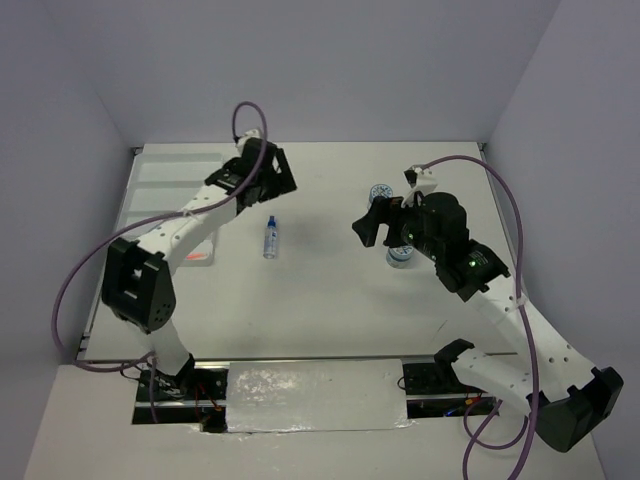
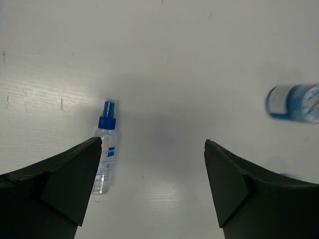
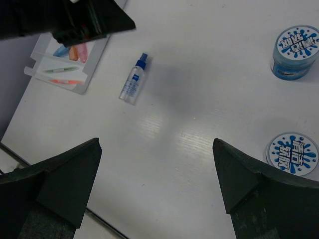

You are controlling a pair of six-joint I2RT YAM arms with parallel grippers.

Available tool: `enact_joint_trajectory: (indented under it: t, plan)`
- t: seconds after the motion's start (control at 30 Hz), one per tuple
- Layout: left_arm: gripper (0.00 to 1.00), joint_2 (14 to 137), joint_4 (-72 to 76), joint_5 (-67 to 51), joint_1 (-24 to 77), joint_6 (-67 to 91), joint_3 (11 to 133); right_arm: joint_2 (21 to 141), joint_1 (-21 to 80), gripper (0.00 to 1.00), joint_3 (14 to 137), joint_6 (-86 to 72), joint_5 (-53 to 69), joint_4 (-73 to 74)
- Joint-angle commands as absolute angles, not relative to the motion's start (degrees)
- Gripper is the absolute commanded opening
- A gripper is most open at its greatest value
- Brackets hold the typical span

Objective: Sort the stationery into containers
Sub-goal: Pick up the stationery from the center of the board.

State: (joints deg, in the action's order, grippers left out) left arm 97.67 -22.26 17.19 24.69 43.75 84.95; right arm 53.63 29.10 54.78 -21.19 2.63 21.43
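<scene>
The left pincer (image 2: 154,144) and right pincer (image 3: 155,144) are gaping wide, empty. The clear bottle (image 2: 105,149) is lying lower left in the left wrist view, beside one finger (image 2: 75,169); closing off-centre is probably risking rolling it away.

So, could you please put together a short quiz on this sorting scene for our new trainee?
1. True or false: the clear spray bottle lies on the table, outside the white tray.
2. Where is the green pen? A: in the tray. B: beside the bottle. C: under the bottle.
3. Fill in the blank: the left gripper and the right gripper are both ___, with nothing between their fingers.

Key: 1 true; 2 A; 3 open.
</scene>
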Motion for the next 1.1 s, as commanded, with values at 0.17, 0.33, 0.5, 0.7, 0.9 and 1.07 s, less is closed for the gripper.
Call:
enact_joint_trajectory:
  t: [0.17, 0.33, 0.5, 0.7, 0.9, 1.07]
  plan:
    - [0.93, 107.93, -36.9, 18.19, 26.63, 37.7, 86.22, 51.5, 29.09, 1.0, 54.93, -21.0, 3.34, 19.78]
    - [0.84, 110.47, -35.86, 16.97, 26.63, 36.74, 84.55, 51.94, 29.18, 1.0, 54.41, -21.09, 4.13, 19.25]
    - [0.76, 113.2, -34.37, 15.47, 26.72, 36.39, 83.76, 52.29, 29.09, 1.0, 54.23, -21.01, 4.22, 18.9]
    - [0.64, 116.54, -35.25, 16.08, 26.72, 36.65, 84.64, 52.12, 29.09, 1.0, 54.14, -20.74, 4.04, 18.98]
    - [0.11, 116.55, -35.6, 17.05, 26.63, 37.26, 85.69, 52.03, 29.18, 1.0, 54.23, -20.48, 3.78, 19.07]
    - [0.0, 108.12, -33.5, 17.67, 24.27, 41.64, 89.03, 52.12, 29.0, 1.0, 54.23, -20.39, 3.87, 18.64]
